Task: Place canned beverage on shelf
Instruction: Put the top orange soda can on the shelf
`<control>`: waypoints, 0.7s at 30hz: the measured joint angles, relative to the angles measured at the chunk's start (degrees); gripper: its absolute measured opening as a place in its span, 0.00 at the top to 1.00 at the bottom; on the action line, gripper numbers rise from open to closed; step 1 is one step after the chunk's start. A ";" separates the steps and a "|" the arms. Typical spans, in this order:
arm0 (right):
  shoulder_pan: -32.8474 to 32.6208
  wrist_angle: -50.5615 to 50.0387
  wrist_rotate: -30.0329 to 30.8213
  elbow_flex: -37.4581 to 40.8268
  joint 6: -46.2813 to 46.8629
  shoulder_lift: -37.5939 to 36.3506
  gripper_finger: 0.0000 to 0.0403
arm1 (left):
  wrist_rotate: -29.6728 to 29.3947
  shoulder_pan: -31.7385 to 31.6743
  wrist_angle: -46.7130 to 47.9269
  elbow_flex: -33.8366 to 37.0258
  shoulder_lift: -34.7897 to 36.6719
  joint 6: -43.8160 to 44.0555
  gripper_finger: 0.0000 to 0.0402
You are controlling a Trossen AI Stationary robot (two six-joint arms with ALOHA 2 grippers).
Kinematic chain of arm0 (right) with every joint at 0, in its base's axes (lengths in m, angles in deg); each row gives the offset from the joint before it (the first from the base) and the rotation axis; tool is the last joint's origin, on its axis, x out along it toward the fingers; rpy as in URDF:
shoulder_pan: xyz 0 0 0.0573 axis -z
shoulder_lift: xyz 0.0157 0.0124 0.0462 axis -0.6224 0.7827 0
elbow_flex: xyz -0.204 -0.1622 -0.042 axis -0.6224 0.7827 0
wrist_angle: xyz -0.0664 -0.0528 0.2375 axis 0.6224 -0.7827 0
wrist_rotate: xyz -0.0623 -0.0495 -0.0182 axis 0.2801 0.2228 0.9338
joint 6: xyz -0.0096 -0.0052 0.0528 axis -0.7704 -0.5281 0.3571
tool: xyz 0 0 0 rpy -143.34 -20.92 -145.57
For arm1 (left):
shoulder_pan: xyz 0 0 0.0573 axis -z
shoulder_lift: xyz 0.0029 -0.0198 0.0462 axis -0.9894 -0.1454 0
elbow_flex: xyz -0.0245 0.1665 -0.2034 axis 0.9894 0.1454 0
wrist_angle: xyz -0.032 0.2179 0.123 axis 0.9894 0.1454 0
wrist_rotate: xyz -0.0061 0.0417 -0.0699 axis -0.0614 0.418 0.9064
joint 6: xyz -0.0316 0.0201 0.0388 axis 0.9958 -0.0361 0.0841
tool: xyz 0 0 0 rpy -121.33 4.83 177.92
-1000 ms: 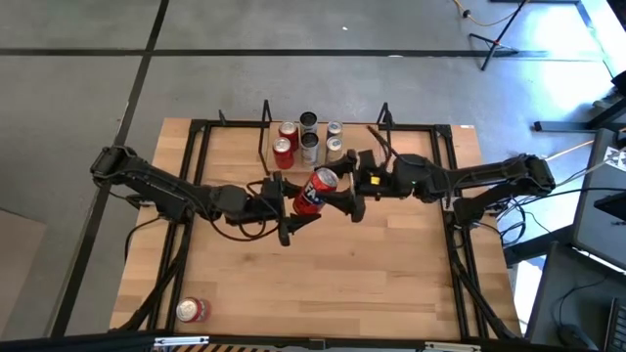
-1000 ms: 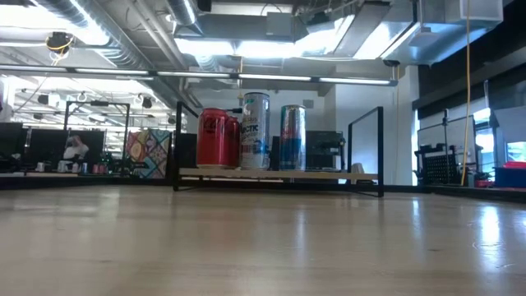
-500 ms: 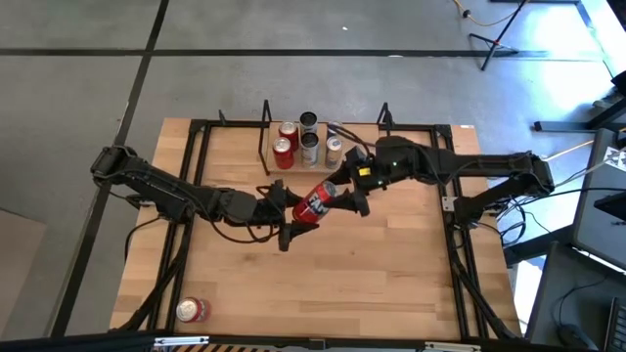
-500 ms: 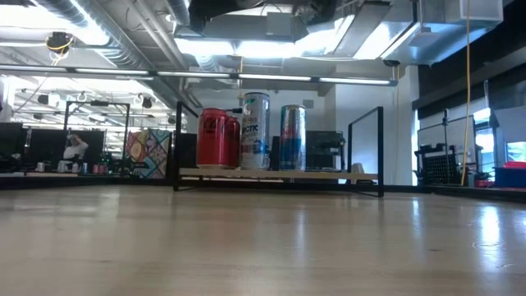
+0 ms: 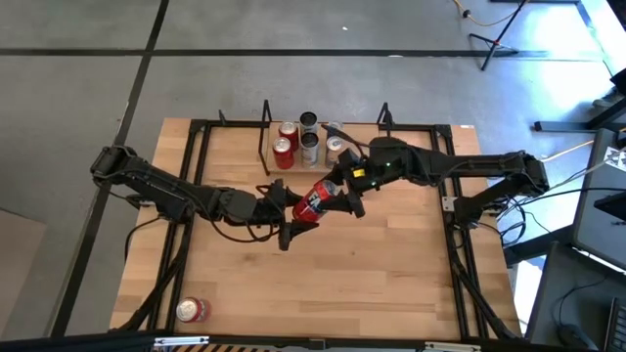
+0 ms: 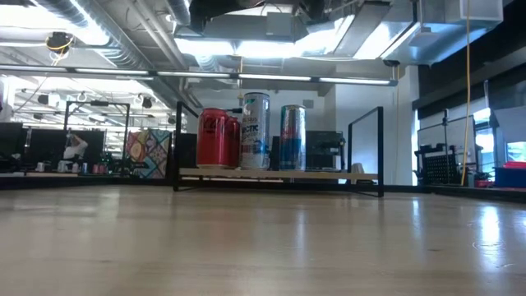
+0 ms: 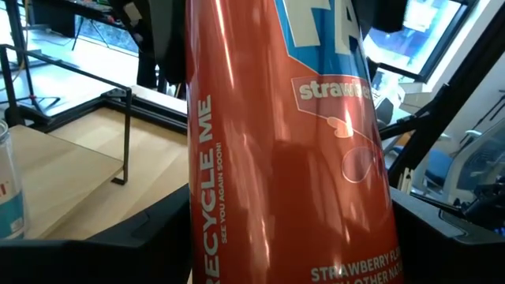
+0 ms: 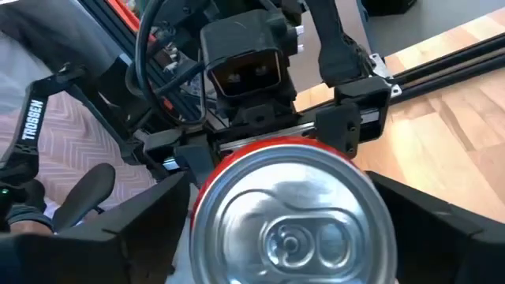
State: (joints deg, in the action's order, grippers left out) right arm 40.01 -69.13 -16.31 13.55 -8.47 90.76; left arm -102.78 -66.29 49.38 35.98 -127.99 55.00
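Lying tilted above mid-table, red can (image 5: pixel 312 200) being pinched by the left gripper (image 5: pixel 287 209), the right gripper (image 5: pixel 344 197) closing on it, just before the shelf (image 5: pixel 364 143).

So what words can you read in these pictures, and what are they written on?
"RECYCLE ME", "SEE YOU AGAIN SOON!" and "strawbe…", cut off: on the red can held by the left gripper.
"STRAWBERRY FL…", cut off: low on the same can.
"TROSSEN": on a separate arm beyond the left arm.
"…CTIC", partly hidden: on the silver can on the shelf.
Other shelf cans: too small to read.
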 joint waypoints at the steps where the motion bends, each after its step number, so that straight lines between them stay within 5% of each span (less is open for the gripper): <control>1: 0.00 0.02 0.00 0.02 0.00 0.00 0.15 | 0.00 0.00 -0.01 0.00 0.00 0.00 0.27; 6: 0.01 -0.51 -0.02 0.02 -0.58 0.00 0.31 | -0.05 0.00 0.13 0.00 0.00 -0.03 0.27; 21: 0.77 -3.74 0.07 0.15 -3.37 -1.43 0.31 | -1.77 0.20 1.54 -0.09 2.09 -1.15 0.14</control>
State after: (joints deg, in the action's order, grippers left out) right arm 40.78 -72.87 -16.24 13.70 -11.84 89.34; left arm -104.55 -66.09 50.92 35.89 -125.90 53.85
